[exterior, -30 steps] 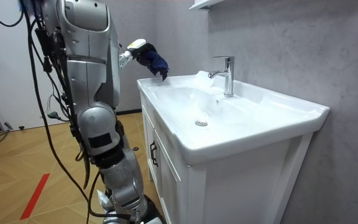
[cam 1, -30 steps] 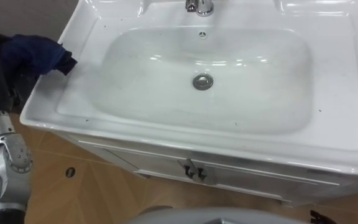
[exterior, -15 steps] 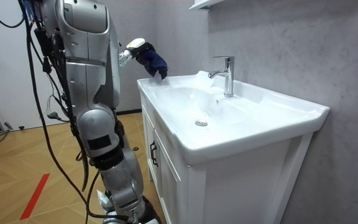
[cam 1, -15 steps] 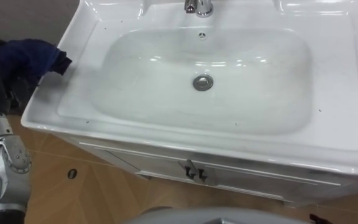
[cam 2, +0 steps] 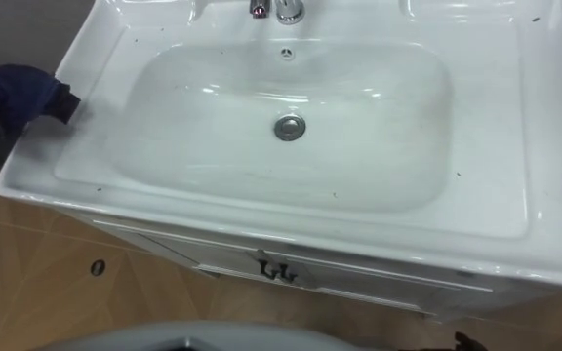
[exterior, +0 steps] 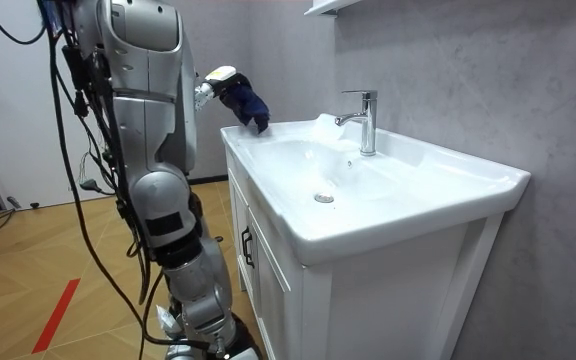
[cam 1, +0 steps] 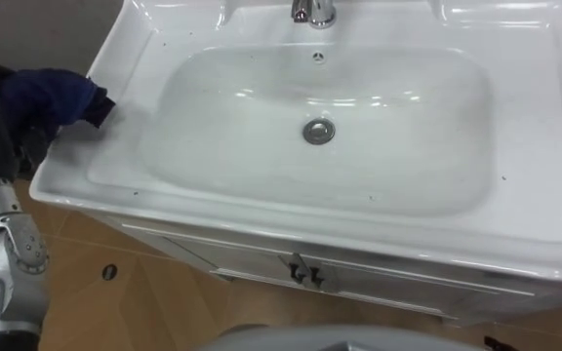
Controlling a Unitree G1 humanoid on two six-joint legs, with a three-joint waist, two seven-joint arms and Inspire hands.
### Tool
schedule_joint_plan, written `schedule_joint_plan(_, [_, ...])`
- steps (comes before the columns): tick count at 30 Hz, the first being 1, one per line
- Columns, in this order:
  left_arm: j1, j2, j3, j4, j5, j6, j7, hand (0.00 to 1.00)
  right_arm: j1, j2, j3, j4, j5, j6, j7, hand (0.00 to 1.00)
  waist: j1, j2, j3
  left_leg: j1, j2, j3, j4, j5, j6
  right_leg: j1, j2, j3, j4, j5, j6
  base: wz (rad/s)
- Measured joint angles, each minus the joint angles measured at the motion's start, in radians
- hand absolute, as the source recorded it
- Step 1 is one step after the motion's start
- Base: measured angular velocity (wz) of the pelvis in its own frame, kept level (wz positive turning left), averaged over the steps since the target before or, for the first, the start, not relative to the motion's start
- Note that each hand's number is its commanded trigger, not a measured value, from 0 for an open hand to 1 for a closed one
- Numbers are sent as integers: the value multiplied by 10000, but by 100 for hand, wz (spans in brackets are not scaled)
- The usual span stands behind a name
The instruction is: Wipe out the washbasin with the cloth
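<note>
- Little is changed over the last second: the dark blue cloth (cam 1: 52, 93) is seen at the left edge of the basin (cam 1: 515, 195), much where it was half a second and a full second ago, with only a small drift outward and back.
- In the room view the robot's trunk is found shifted slightly toward the basin, while the left hand (exterior: 213, 80) is kept raised at the far left corner of the rim.
- The cloth is bunched over the end of the left hand and hangs from it. Whether the hand is closed round the cloth cannot be told, since that part is buried in the folds.
- The lower tip of the cloth is placed at the rim's corner, but contact with the porcelain cannot be confirmed.
- The bowl around the drain (cam 1: 318, 130) is left untouched, and small dark specks (cam 1: 501, 176) are noted on the rim and the bowl's slope.
- The tap (exterior: 366, 120) stands at the back edge, well apart from the cloth.
- The wiping is therefore judged as not yet begun. A sweep from the left rim down into the bowl is what seems called for next.
</note>
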Motion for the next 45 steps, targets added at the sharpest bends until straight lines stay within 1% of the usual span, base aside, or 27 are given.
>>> schedule_joint_plan(3, [-1, 0, 1, -90, 104, 34, -10, 0, 25, 17, -2, 26, -12, 1, -20, 0, 5, -50, -33, 1, 0, 0, 12, 1, 2, 1, 3, 23, -3, 1, 2, 0])
schedule_joint_plan(5, [-1, 0, 2, -248, 410, 86, -18, 0, 74, 41, -2, 30, -12, 0, -49, 0, 19, -76, -51, 4, 0, 0, 20, 5, 8, 4, 6, 42, -4, 1, 2, 0])
schedule_joint_plan(9, [-3, 0, 21, -733, 680, 189, -23, 0, 112, 52, -3, 30, -85, 15, -135, 0, 16, -82, -49, 18, -9, 1, 18, 18, 28, 4, 8, 98, -9, 4, 7, -1])
schedule_joint_plan(12, [-3, 0, 20, -1016, 717, 264, -23, 0, 118, 54, -3, 30, -85, 137, -173, 0, 15, -82, -48, 34, -9, 2, 9, 19, 30, 4, 14, 141, -10, 4, 7, -3])
schedule_joint_plan(15, [-3, 0, 21, -1051, 746, 299, -55, 0, 116, 47, -2, 29, -83, 223, -267, 0, 20, -64, -46, 31, -12, 4, 9, 19, 30, 3, 13, 151, -16, 4, 8, 0])
schedule_joint_plan(19, [-8, -1, 7, -1052, 713, 421, -218, 0, 63, 39, 17, 24, -69, 237, -363, 0, -11, -19, -33, 8, -16, -1, 9, 18, 30, -4, 11, 151, -18, 5, 9, 0])
schedule_joint_plan(23, [-8, -1, 7, -1052, 593, 443, -219, 0, 41, 41, 111, 26, 47, 237, -412, 0, -14, 39, -26, 1, -21, -1, 4, 18, 30, -2, 8, 146, -16, 7, 11, 0])
schedule_joint_plan(24, [-8, -1, 7, -1053, 562, 444, -219, 0, 20, 39, 111, 29, 55, 237, -448, 0, -24, 66, -14, 4, -23, -1, 5, 18, 31, 0, 2, 116, -14, 10, 17, 5])
schedule_joint_plan(30, [-8, -1, 7, -1283, 552, 403, -217, 0, -99, 42, 199, 32, 76, 236, -459, 0, -83, 73, -3, 5, -29, -18, 1, 20, 34, 24, -7, 25, -1, 15, 25, 2])
schedule_joint_plan(33, [-8, -18, 7, -1300, 542, 381, -216, 0, -120, 47, 208, 27, 89, 224, -453, 0, -169, 63, 0, 4, -32, -20, 3, 28, 47, 33, -12, 3, 12, 18, 30, 1])
schedule_joint_plan(36, [-8, -31, 7, -1303, 516, 282, -215, 0, -129, 62, 231, 27, 92, 220, -440, 0, -230, 40, 15, 2, -35, -20, 4, 33, 55, 35, -16, -9, 23, 19, 30, 0])
schedule_joint_plan(41, [-7, -35, 8, -1303, 360, 162, -161, 0, -116, 99, 212, 11, 100, 211, -443, 0, -269, 2, 18, 12, -38, -16, 1, 34, 56, 32, -20, 10, 18, 20, 32, 0])
schedule_joint_plan(45, [-8, -35, 8, -1303, 250, 11, 109, 0, -106, 136, 202, 8, 110, 207, -457, 0, -265, -30, 12, 18, -40, -11, -1, 34, 56, 31, -21, 20, 15, 20, 32, 0])
